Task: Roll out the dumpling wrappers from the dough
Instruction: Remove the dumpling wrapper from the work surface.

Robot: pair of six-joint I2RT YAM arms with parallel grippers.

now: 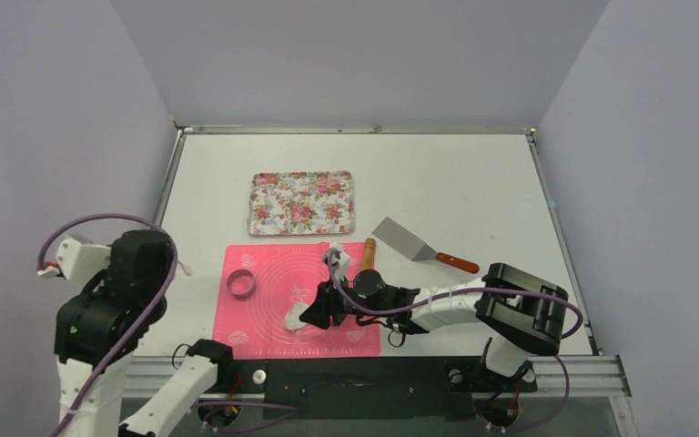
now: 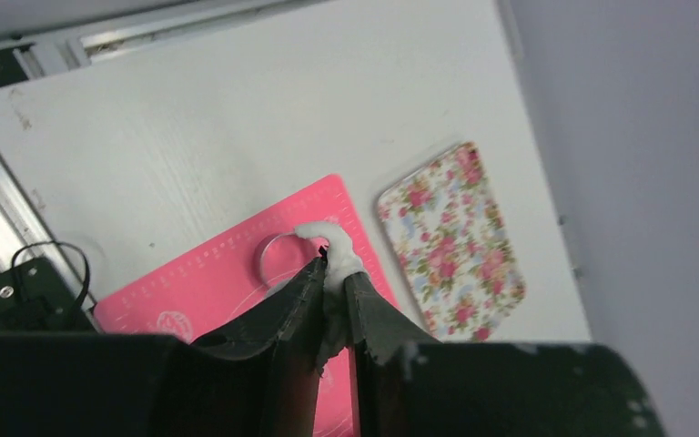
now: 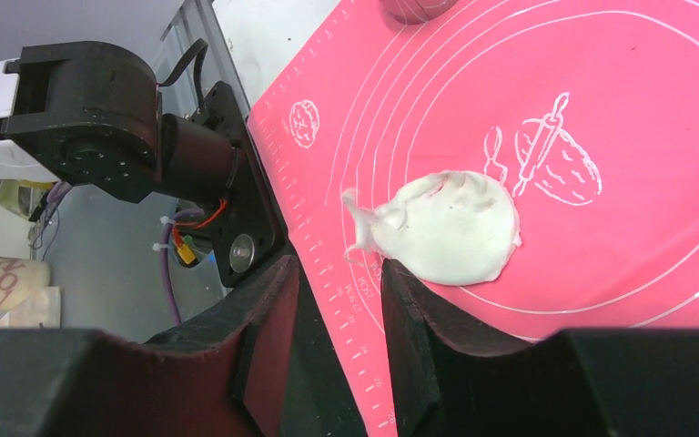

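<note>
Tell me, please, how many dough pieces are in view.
2: flat piece on the mat by the right gripper, scrap in the left gripper; the right arm may hide more.

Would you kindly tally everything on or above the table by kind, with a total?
Dough pieces: 2 (flattened dough, dough scrap)
Ring cutter: 1
Spatula: 1
Wooden-handled tool, partly hidden: 1
Pink mat: 1
Floral tray: 1
Total: 7

Fig.: floral tray [image 1: 302,203] behind pink mat [image 1: 268,320]; ring cutter [image 1: 241,292] on mat, L side; spatula [image 1: 405,239] to R.
</note>
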